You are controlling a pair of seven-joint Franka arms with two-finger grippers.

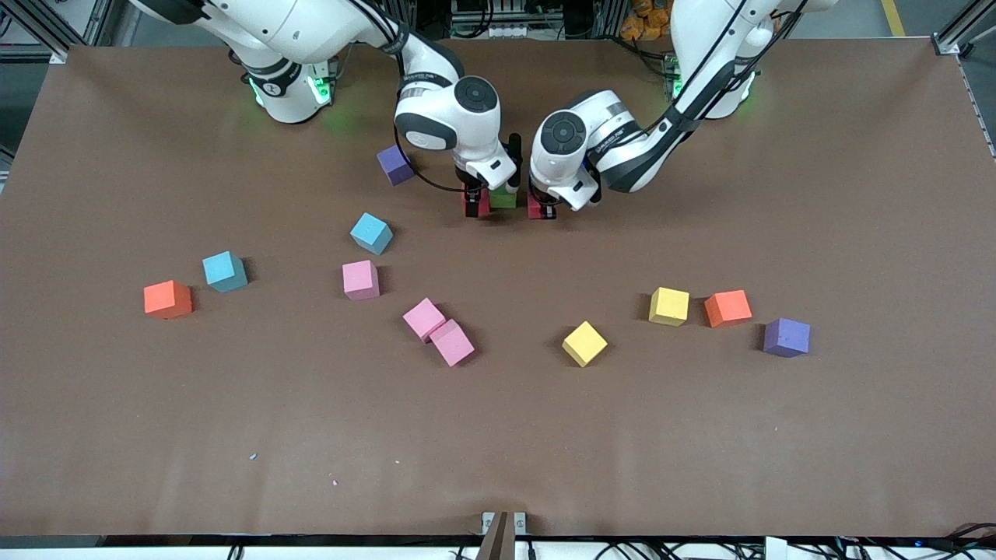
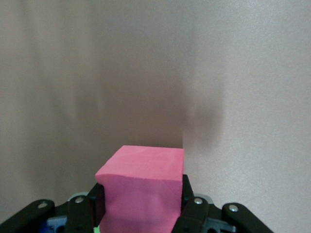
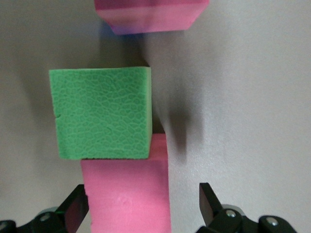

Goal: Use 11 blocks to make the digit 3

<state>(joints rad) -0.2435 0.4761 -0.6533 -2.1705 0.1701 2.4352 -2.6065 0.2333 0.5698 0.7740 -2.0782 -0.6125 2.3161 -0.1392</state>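
Blocks: left gripper is pinching red block beside green block, right gripper sitting w/ jaws spread round another red block.

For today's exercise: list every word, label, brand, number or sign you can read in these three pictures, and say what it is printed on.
No text can be read in any view.
Small dark lettering on the left arm's wrist link: too small to read.
The blocks, such as the green block and the red block, carry no marks.

High front camera facing the robots, wrist cameras close over the table, sharing the block row
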